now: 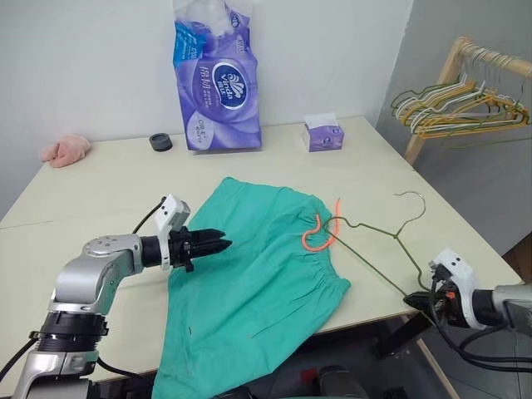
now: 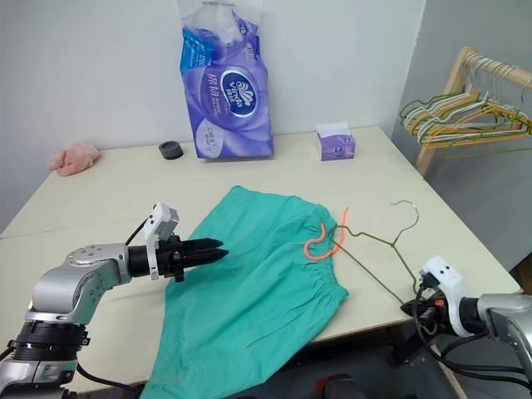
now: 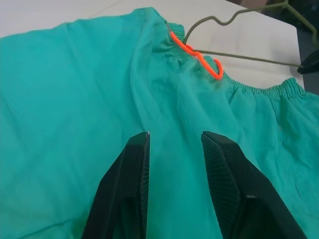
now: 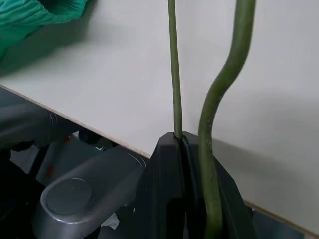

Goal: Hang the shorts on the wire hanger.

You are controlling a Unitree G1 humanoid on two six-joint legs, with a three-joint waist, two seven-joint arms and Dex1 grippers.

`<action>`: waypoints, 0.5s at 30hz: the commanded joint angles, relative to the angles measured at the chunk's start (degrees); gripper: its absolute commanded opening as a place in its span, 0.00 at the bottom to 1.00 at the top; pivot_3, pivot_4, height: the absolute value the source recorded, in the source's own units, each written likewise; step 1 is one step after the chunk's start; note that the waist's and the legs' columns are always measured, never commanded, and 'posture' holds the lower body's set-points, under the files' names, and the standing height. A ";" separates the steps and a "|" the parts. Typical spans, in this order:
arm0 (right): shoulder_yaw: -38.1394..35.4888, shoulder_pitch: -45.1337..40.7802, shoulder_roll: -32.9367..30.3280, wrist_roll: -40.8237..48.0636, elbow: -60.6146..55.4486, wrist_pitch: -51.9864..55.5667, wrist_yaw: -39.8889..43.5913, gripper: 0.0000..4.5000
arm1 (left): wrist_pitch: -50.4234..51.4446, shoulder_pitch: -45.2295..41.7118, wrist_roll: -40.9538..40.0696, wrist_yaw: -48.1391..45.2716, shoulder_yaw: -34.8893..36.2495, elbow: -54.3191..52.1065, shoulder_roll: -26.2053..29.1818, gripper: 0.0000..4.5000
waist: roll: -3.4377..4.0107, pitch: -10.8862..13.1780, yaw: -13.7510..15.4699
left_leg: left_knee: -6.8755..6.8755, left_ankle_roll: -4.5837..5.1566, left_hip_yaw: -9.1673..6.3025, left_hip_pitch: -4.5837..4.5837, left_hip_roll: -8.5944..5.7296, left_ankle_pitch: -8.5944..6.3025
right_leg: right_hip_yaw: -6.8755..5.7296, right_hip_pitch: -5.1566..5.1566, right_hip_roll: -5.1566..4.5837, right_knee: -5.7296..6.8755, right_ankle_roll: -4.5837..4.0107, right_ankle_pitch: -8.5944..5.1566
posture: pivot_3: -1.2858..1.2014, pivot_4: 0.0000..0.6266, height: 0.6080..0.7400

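Teal fabric dominates the middle of the frame: the shorts (image 1: 253, 283) lie flat on the bench (image 1: 100, 187), long axis running from the waistband at centre right down to the legs spilling over the near edge at lower left. The wire hanger (image 1: 378, 241) lies beside them at right, hook toward the upper right, one shoulder tucked in at the waistband by the orange drawstring (image 1: 320, 233). The right tool (image 1: 418, 301), pressed together, pinches the hanger's near corner at the bench edge, likely to steer it inside. The left tool (image 1: 218, 242) hovers spread over the cloth, ready to hold it.
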 commanded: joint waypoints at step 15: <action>7.55 -9.80 1.50 2.18 2.69 0.12 -2.51 0.00 | -2.09 -0.47 -0.16 0.14 1.03 -1.48 0.35 0.38 | 0.01 0.01 -0.03 | -0.01 0.02 0.00 0.00 0.01 -0.01 | 0.01 -0.02 0.02 0.00 -0.01 0.00 | 0.45 0.00 1.00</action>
